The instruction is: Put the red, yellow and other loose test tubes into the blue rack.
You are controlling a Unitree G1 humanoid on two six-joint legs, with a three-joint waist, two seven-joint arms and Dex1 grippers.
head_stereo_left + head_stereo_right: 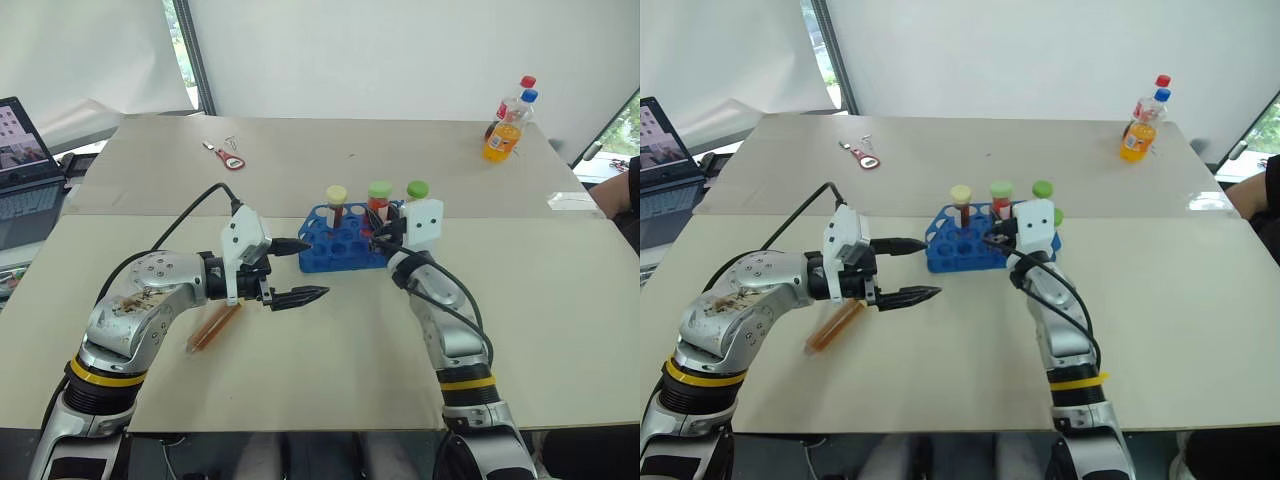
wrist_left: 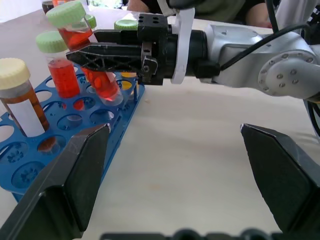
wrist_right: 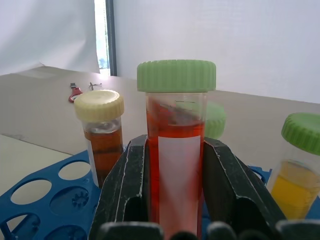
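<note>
The blue rack [image 1: 322, 252] stands mid-table. A cream-capped tube of brown-red liquid [image 1: 336, 203] and a green-capped yellow tube [image 3: 298, 170] stand in it. My right gripper [image 3: 176, 150] is shut on a green-capped red tube [image 3: 177, 165] above the rack's right part; the tube leans in the left wrist view [image 2: 87, 55], its lower end down among the rack's holes. Another green-capped red tube [image 2: 59, 70] stands in the rack next to it. My left gripper [image 1: 315, 268] is open and empty just left of the rack. An orange loose tube [image 1: 213, 327] lies on the table under my left forearm.
An orange soda bottle [image 1: 504, 133] stands at the far right of the table. A red bottle opener [image 1: 229, 158] lies at the far left centre. A laptop [image 1: 24, 170] sits off the table's left edge. A person's arm [image 1: 628, 190] shows at the right edge.
</note>
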